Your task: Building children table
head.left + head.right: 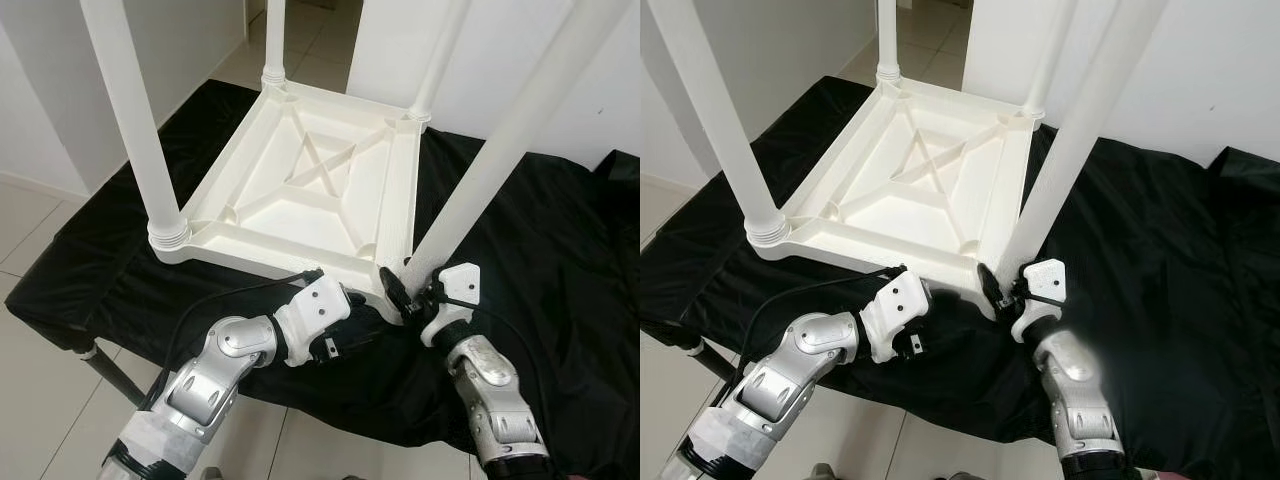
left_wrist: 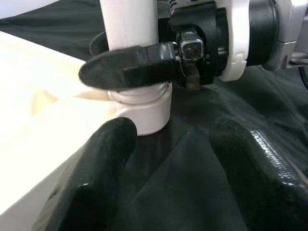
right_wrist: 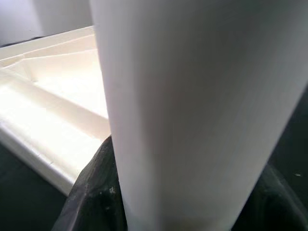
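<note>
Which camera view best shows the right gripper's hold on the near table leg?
The left wrist view: the right gripper wraps its black finger around the leg above the socket. The eye views show it small; the right wrist view shows the leg blurred, close up.

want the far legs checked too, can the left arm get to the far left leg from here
Probably not. The left pincer sits at the near edge of the upturned tabletop, and the far left leg rises across its whole depth.

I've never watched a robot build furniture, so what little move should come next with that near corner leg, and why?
Probably twist the leg further into its corner socket. The right end effector is closed around the leg's base on the upturned tabletop, and the left end effector waits open beside that corner, so tightening seems the likely step.
</note>
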`<state>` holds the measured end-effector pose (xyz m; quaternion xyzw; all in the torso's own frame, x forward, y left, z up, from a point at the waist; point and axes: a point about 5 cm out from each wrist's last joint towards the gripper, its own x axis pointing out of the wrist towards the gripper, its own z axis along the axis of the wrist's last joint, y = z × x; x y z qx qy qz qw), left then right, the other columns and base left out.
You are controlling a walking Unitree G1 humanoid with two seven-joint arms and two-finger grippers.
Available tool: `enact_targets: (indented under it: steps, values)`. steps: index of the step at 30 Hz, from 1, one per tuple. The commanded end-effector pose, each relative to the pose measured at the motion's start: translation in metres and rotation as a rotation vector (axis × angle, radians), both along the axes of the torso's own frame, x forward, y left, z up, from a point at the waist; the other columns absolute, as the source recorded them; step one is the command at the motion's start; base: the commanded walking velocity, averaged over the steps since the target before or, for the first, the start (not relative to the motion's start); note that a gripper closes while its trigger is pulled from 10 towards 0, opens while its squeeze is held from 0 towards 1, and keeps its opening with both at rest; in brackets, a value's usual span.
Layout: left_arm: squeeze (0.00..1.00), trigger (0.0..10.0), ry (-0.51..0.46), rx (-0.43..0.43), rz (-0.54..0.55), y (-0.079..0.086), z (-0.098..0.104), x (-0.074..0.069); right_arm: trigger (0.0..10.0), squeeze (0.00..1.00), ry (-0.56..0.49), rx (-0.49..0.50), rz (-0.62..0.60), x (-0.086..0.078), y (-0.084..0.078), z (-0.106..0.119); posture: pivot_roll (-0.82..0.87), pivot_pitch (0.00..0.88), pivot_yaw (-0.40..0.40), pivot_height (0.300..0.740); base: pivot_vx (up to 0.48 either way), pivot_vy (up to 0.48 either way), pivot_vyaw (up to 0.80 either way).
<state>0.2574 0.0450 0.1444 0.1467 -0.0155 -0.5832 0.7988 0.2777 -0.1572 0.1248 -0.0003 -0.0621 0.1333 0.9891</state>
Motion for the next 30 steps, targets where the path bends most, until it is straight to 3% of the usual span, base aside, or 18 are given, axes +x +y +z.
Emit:
enact_targets:
  steps: [1,6,12,27,28,30]
  values:
    - [0.00,10.0,0.011,0.001,-0.027,-0.003,-0.002,-0.003,10.0,0.00,0.108,-0.021,-0.146,-0.005,-0.017,-0.020,0.03,0.109,-0.096,0.740,0.000,0.000,0.00]
    - [0.00,10.0,0.011,0.005,-0.028,-0.003,-0.002,-0.003,10.0,0.00,0.137,-0.008,-0.287,-0.013,-0.017,-0.024,0.03,0.108,-0.099,0.740,0.000,0.000,0.00]
    - [0.00,10.0,0.011,0.002,-0.028,-0.004,-0.002,-0.003,10.0,0.00,0.148,0.024,-0.452,-0.024,-0.005,-0.029,0.03,0.102,-0.102,0.740,0.000,0.000,0.00]
    - [0.00,10.0,0.003,0.002,-0.035,-0.007,-0.002,-0.003,10.0,0.02,0.147,-0.001,-0.490,-0.021,-0.006,-0.026,0.03,0.088,-0.107,0.740,0.000,0.000,0.00]
    - [0.00,10.0,0.003,0.003,-0.036,-0.006,-0.003,-0.003,10.0,1.00,0.144,0.001,-0.486,-0.020,-0.007,-0.025,0.03,0.087,-0.108,0.740,0.000,0.000,0.00]
    - [0.00,10.0,0.004,0.003,-0.036,-0.006,-0.003,-0.004,10.0,1.00,0.141,0.002,-0.482,-0.020,-0.008,-0.025,0.03,0.087,-0.108,0.740,0.000,0.000,0.00]
